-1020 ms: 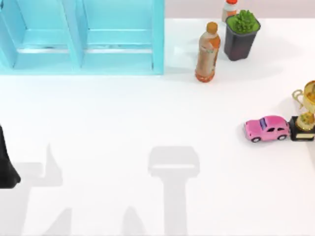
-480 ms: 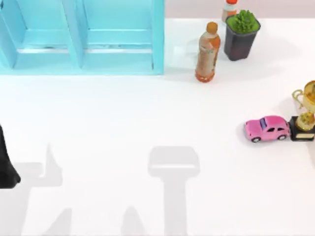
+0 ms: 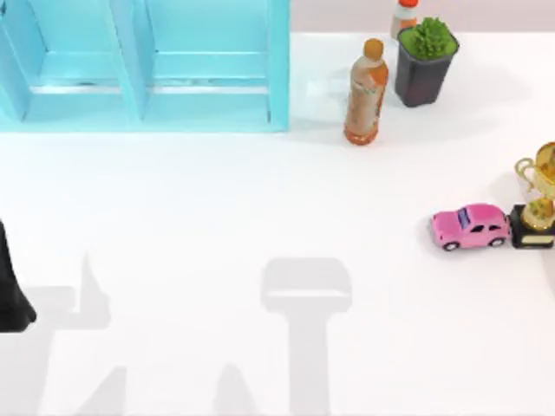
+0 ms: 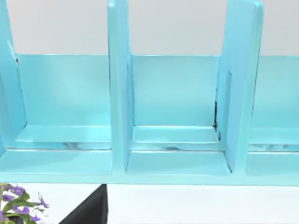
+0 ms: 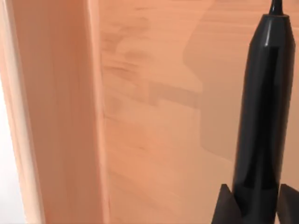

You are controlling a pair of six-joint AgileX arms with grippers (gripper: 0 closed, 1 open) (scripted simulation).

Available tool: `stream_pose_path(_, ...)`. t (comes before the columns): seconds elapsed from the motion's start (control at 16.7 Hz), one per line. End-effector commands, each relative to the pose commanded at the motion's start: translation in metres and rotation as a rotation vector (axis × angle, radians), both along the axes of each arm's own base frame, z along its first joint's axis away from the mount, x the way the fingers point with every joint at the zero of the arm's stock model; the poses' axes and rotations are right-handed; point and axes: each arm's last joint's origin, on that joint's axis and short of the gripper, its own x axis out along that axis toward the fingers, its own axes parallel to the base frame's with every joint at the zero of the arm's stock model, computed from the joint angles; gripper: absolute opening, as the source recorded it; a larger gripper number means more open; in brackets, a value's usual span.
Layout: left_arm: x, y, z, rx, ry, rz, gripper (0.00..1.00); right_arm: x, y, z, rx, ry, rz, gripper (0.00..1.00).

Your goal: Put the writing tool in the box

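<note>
Pen, slim, glossy black plastic with a tapered tip (image 5: 264,112): it stands clamped between the two dark fingers (image 5: 226,205) of my right gripper (image 5: 256,209), its point reaching out ahead of them over the pale wooden floor of the box (image 5: 154,107). I judge it light, rigid and slippery, so a firm pinch low on the barrel suits it. My left arm (image 3: 13,286) idles well apart; its fingers' state I cannot tell.

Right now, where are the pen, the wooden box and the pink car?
pen (image 5: 261,116), right wrist view, on its black barrel
wooden box (image 5: 154,140), right wrist view, on its inner floor
pink car (image 3: 471,226), top view, on its roof
</note>
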Motion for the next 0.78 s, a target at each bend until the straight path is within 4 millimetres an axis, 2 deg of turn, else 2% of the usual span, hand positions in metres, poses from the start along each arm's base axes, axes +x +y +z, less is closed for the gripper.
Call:
stream_pose_path(0.18, 0.0, 0.0, 0.0, 0.0, 0.0, 0.0, 1.0, 0.0, 0.0, 0.0, 0.0, 0.0, 0.0, 0.0)
stream_pose_path(0.78, 0.0, 0.0, 0.0, 0.0, 0.0, 0.0, 1.0, 0.0, 0.0, 0.0, 0.0, 0.0, 0.0, 0.75)
